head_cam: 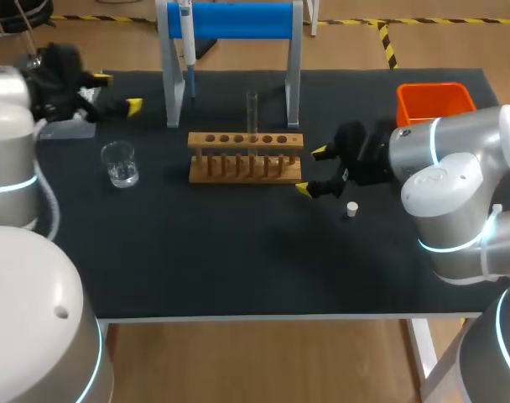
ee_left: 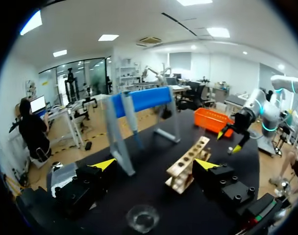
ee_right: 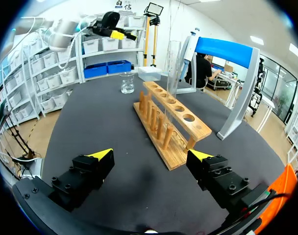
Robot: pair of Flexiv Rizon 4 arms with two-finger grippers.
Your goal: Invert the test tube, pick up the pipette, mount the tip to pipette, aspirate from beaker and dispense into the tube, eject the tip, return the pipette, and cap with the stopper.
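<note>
My right claw (head_cam: 312,171) hangs wide open and empty, just right of the rack (head_cam: 245,140). The test tube (head_cam: 252,113) stands upright in it. It's probably light, slick, brittle glass, so I'd grip mid-body, gently.

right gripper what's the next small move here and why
Probably ease the right gripper forward along the rack toward the test tube. Its fingers are open and empty by the rack's end. The tube stands upright near the rack's middle with nothing holding it, and the pipette hangs on the blue stand, so the tube step looks first.
</note>
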